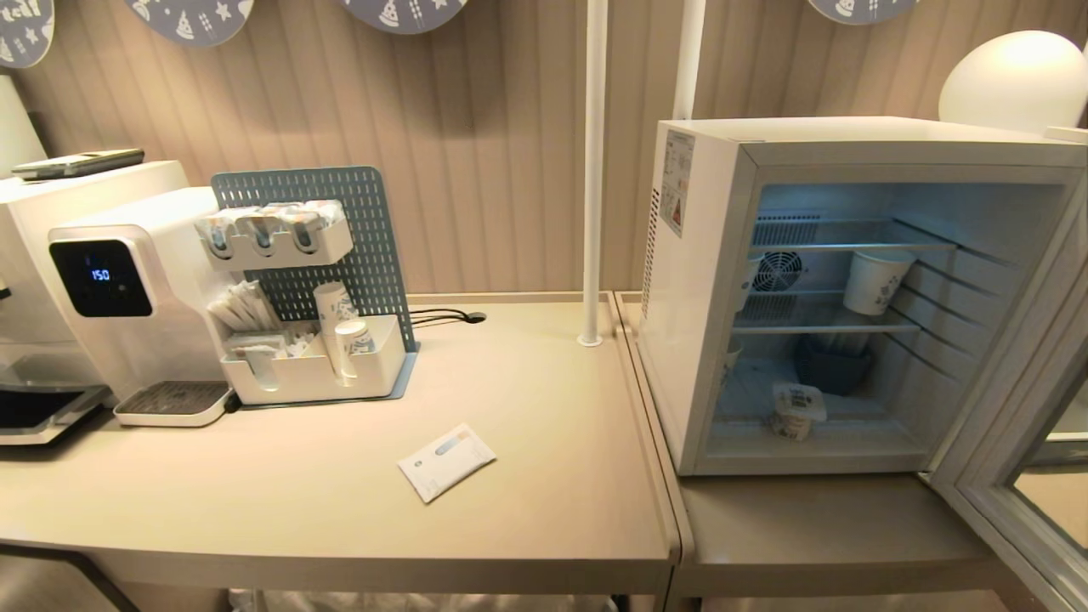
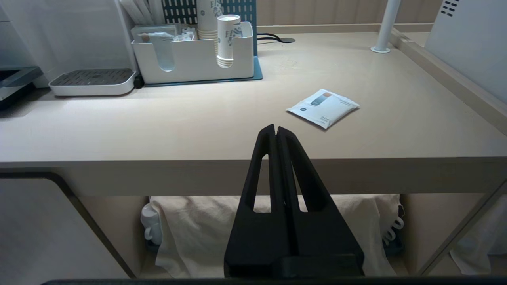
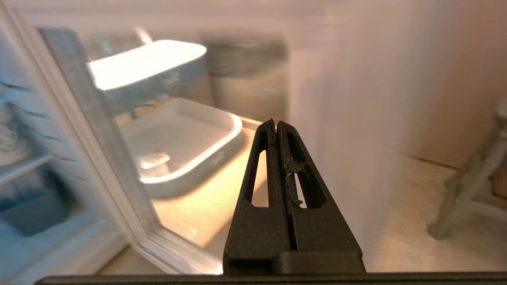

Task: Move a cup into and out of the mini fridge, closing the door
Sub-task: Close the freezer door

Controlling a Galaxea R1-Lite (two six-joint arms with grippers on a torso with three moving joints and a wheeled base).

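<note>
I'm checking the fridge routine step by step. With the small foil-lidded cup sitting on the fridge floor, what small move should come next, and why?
Probably swing the right end effector against the open glass-windowed door to push it open wider: the small white foil-lidded cup already stands inside the white mini fridge, and that end effector is shut, empty, beside the door.

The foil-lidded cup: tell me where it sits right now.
In the head view the cup stands on the floor of the open mini fridge, near the front, below the wire shelves and just ahead of a dark blue container.

White foil-lidded cup [image 1: 797, 413] upright on mini fridge [image 1: 705, 280] floor, door [image 1: 1011, 476] open
</note>
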